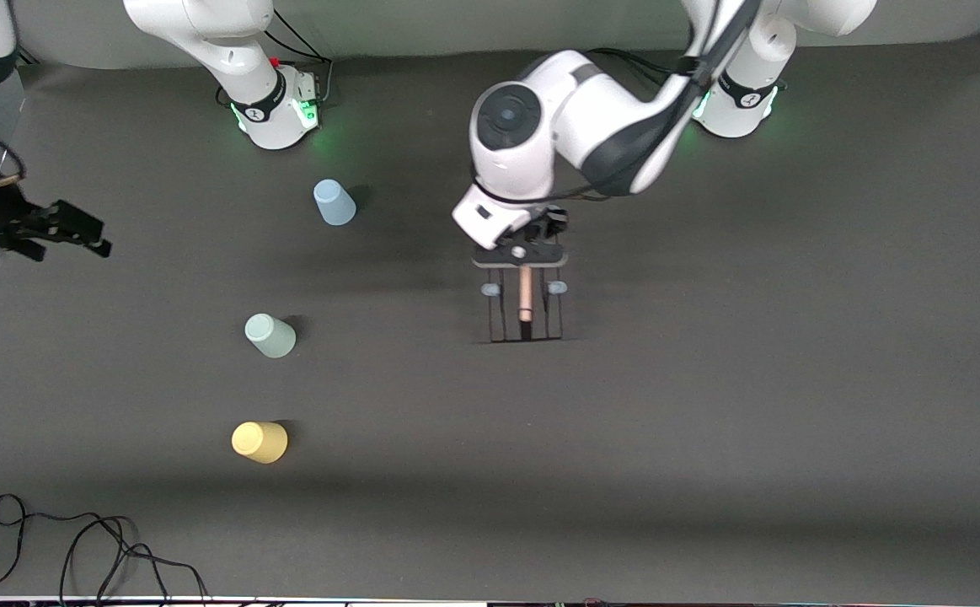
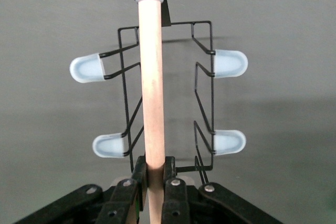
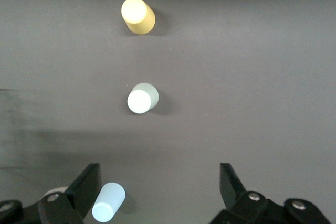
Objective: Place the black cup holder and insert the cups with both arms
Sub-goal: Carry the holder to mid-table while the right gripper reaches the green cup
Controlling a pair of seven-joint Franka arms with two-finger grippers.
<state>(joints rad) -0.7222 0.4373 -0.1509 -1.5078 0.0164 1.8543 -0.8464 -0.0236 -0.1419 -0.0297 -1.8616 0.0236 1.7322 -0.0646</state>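
- The black wire cup holder [image 1: 525,312] is around the middle of the table [image 1: 751,379], more toward the left arm's end than any of the cups. Can't really tell if its feet are down on the table or a hair above it.
- Its wooden rod handle [image 2: 152,87] runs along the top, and the left gripper [image 2: 156,174] is clamped tight on one end of that rod. The left wrist view shows the two fingers [image 2: 173,182] pinching the wood from both sides.
- Four pale-tipped prongs [image 2: 86,68] stick out sideways from the wire frame in that same view, two on each side of the rod. All bare, no cups on them.
- Three cups stand upside down in a loose line toward the right arm's end of the table, well apart from the holder and from each other.
- The blue cup [image 1: 334,202] is closest to the robot bases, the mint green cup [image 1: 270,335] is in between, and the yellow cup [image 1: 259,442] is nearest to the front camera.
- The right gripper [image 1: 64,229] hangs off at the right arm's end of the table, fingers spread wide and holding nothing. That arm is moving.
- In the right wrist view the blue cup shows just by one of its open fingers [image 3: 86,187], not touching.
- A black cable [image 1: 77,548] lies looped at the table edge closest to the front camera.
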